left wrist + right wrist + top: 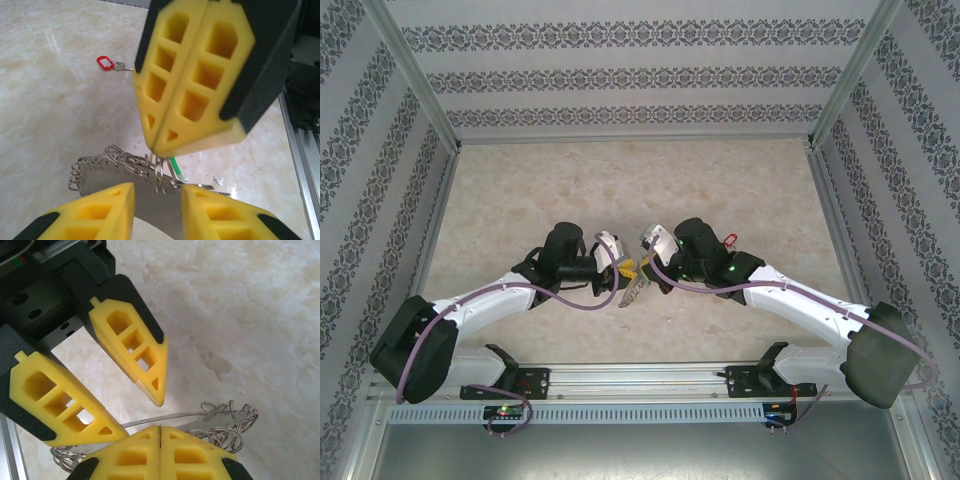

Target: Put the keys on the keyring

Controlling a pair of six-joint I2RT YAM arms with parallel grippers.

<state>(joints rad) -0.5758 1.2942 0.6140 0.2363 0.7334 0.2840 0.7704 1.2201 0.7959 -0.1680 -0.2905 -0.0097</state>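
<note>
The keyring [150, 206], a flat grey hoop fringed with small silvery rings, lies between both grippers near the table's middle [631, 288]. My right gripper [160, 148] comes down from above, shut, and pinches a few of those small rings at its tip [160, 429]. A thin green key [176, 171] pokes out just under that tip; I cannot tell if it is gripped too. My left gripper [157, 192] has its jaws apart over the hoop's band, and the band's edge [170, 416] runs just past one fingertip. The red key [105, 63] lies loose on the table behind the right wrist [727, 238].
Both arms reach in from the near rail [640, 380] and meet tip to tip. Patterned walls [640, 70] close in the marble tabletop [620, 180] on three sides, with wide bare surface behind the grippers.
</note>
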